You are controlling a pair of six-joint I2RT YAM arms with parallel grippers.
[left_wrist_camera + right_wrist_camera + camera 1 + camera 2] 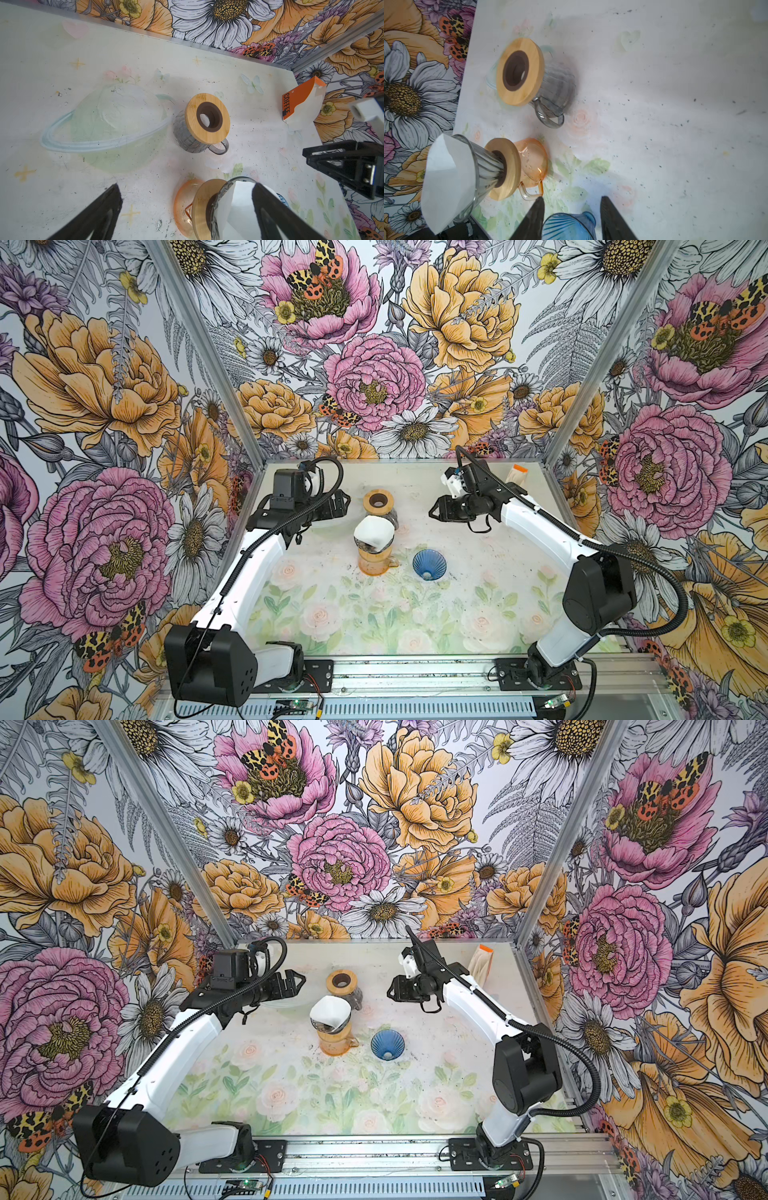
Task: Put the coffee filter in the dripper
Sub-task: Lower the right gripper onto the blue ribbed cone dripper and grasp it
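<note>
White paper filter (372,532): you have it seated in the clear glass dripper (483,164), and its edge stands above the glass rim all round.
Glass dripper: it stands upright on the wooden collar of the amber server (376,566), near the middle of the table (478,580).
Left gripper (343,502): your jaws are spread wide and hold nothing. It hangs just left of the grey server (187,135), apart from it and from the filter.
Right gripper (433,511): your jaws stand partly apart with nothing between them. In the right wrist view you can see the blue dripper through the gap. It hangs to the right of the grey server, well apart from the filter.
Grey server: it sits just behind the amber one, with a wooden collar on top and its handle towards the right.
Blue dripper (429,564): it rests on the table just right of the amber server, not touching it, with its open mouth facing the top views.
Filter box (516,477): orange-topped, it stands in the back right corner.
</note>
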